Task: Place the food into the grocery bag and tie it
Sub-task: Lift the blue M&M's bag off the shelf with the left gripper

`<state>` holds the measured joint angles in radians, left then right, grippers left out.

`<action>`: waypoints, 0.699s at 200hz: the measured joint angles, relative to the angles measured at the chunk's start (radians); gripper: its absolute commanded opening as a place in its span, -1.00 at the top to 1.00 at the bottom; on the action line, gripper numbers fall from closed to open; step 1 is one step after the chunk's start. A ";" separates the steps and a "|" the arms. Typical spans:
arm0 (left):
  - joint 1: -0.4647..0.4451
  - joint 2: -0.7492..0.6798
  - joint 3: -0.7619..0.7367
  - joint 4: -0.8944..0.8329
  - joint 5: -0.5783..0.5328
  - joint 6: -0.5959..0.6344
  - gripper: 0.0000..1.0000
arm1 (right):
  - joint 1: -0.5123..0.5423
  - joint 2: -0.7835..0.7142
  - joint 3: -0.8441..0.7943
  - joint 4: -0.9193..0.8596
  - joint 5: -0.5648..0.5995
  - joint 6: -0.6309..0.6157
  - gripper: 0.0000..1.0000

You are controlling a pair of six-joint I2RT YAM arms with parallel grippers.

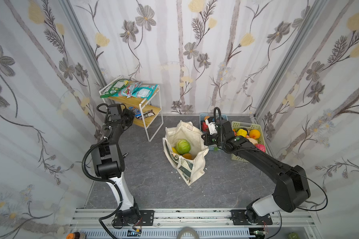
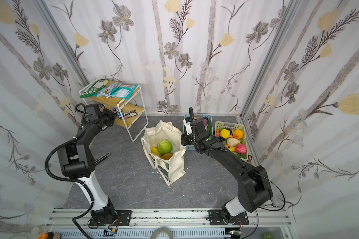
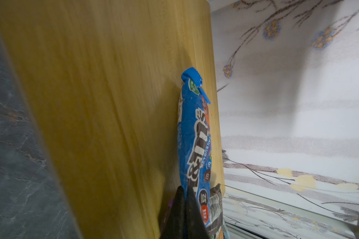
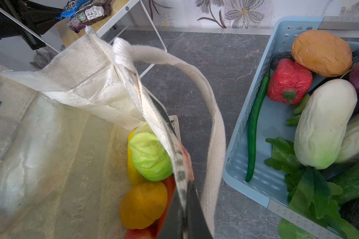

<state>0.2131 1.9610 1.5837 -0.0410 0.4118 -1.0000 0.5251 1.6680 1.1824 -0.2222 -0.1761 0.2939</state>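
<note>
left gripper [image 3: 184, 209] reached into lower shelf [image 3: 102, 103], jaws clamped on blue m&m's packet [image 3: 195, 132]. right gripper [image 4: 183, 209] angled down, jaws pinching bag [image 4: 81, 87] rim.

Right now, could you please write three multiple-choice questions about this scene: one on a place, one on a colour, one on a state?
1. Where is the green cabbage? A) blue basket B) grocery bag C) wooden shelf
2. What colour is the packet at the left gripper? A) blue B) red C) yellow
3. How is the right gripper? A) wide open B) shut on a red pepper C) shut on the bag's rim
1 B: it sits inside the open bag. 2 A: the wrapper between the jaws is blue. 3 C: the jaws pinch the cream rim.
</note>
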 measured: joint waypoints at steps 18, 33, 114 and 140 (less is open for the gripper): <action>0.000 -0.024 -0.008 -0.001 -0.003 0.008 1.00 | 0.000 0.000 0.000 0.000 0.000 0.000 1.00; 0.000 -0.044 -0.014 -0.005 -0.015 0.020 1.00 | 0.000 0.000 0.000 0.000 0.000 0.000 1.00; 0.000 -0.139 -0.066 -0.045 -0.028 0.063 1.00 | 0.000 -0.007 -0.003 0.000 -0.001 0.000 1.00; 0.000 -0.179 -0.089 -0.054 -0.044 0.084 1.00 | 0.000 -0.008 -0.003 0.000 -0.001 0.000 1.00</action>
<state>0.2131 1.7817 1.4948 -0.0952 0.3676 -0.9157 0.5255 1.6600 1.1790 -0.2226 -0.1768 0.2943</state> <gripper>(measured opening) 0.049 0.068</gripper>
